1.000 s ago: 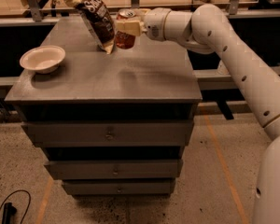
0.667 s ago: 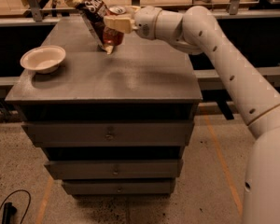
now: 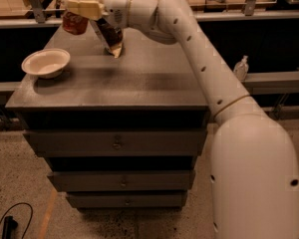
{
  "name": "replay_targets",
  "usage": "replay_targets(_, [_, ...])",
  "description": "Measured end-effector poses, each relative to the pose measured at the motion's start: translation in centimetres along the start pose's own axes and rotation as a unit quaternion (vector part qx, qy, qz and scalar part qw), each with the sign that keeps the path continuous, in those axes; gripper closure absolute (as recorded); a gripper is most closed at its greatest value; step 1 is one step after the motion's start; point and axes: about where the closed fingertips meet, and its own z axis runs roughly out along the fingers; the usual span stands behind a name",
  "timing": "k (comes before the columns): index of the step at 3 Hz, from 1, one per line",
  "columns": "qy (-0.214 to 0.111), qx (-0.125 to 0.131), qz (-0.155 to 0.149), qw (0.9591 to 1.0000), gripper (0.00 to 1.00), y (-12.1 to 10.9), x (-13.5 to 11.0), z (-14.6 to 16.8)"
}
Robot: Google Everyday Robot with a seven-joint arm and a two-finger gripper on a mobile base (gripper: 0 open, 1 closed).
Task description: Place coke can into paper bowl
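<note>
My gripper [image 3: 78, 6] is at the far left of the cabinet top, held in the air, and is shut on the coke can [image 3: 74, 22], a red can with a silver top that hangs a little tilted under the fingers. The paper bowl [image 3: 46, 62] is off-white, shallow and empty. It sits on the cabinet top near the left edge, below and a little left of the can. The can is well above the bowl and does not touch it.
A dark crinkled chip bag [image 3: 109, 34] stands tilted on the grey drawer cabinet [image 3: 114, 83] just right of the can, partly behind my arm. A shelf rail and clutter run behind the cabinet. A small bottle [image 3: 240, 67] stands at the right.
My arm has swung left across the cabinet top with the can in it, from right of the chip bag to left of it, closer to the bowl.
</note>
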Motion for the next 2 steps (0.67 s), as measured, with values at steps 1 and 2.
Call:
replay_targets(1, [0.043,-0.074,-0.008,0.9963,1.00,3.6,0.6,4.8])
replay_targets(2, [0.074,-0.099,-0.001,0.9923,1.00,4.9,2.4,7.0])
